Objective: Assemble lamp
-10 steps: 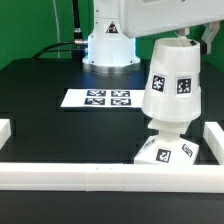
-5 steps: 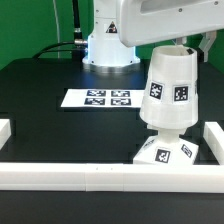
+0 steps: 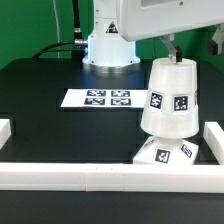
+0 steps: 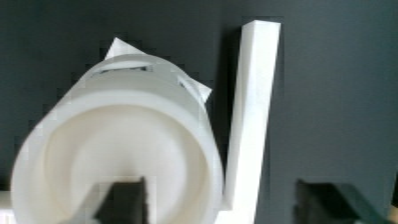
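the arm (image 3: 150, 15) is white with smooth rounded casings; its base (image 3: 108, 47) glows bluish. the gripper (image 4: 222, 205) has two dark, blocky fingers (image 4: 121, 205).

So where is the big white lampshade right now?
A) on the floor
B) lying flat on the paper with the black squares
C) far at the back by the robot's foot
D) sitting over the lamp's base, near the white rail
D: the lampshade sits over the base, close to the white rail.

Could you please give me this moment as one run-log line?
gripper: open, above shade | shade: released, over bulb | base: at border rail
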Tool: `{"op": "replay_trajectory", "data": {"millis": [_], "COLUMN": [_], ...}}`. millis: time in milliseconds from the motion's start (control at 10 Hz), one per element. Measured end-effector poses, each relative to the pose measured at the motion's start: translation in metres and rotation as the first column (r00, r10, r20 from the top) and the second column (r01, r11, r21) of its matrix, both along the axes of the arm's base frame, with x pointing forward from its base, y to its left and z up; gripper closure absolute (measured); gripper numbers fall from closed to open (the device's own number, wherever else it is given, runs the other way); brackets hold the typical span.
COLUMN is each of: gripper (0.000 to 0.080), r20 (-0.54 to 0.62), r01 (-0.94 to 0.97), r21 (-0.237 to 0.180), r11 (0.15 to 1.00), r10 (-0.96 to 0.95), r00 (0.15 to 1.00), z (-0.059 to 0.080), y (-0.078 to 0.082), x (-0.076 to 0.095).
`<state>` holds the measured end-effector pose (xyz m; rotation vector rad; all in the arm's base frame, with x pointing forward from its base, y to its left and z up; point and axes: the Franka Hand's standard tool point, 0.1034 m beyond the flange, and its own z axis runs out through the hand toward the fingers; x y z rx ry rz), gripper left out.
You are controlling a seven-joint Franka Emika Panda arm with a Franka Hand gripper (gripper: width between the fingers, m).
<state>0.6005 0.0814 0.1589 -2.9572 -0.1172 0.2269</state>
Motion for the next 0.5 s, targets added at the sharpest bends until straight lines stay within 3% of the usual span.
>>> {"op": "replay_trajectory", "data": {"millis": [100,200,500], "gripper": [0.0261,0.0138,0.0101], "r20": [-0.005,-0.017,-0.042], "r01": [-0.002,-0.006,-0.003], "r21": [0.0,0.002,0.007], "r11": [1.0,1.0,1.0], "r10": [0.002,0.006,0.004], "r00": [1.0,1.0,0.999], "z": [0.003,0.012,0.044], "y": [0.0,0.0,0.012], "x": [-0.001,-0.003,0.004]}}
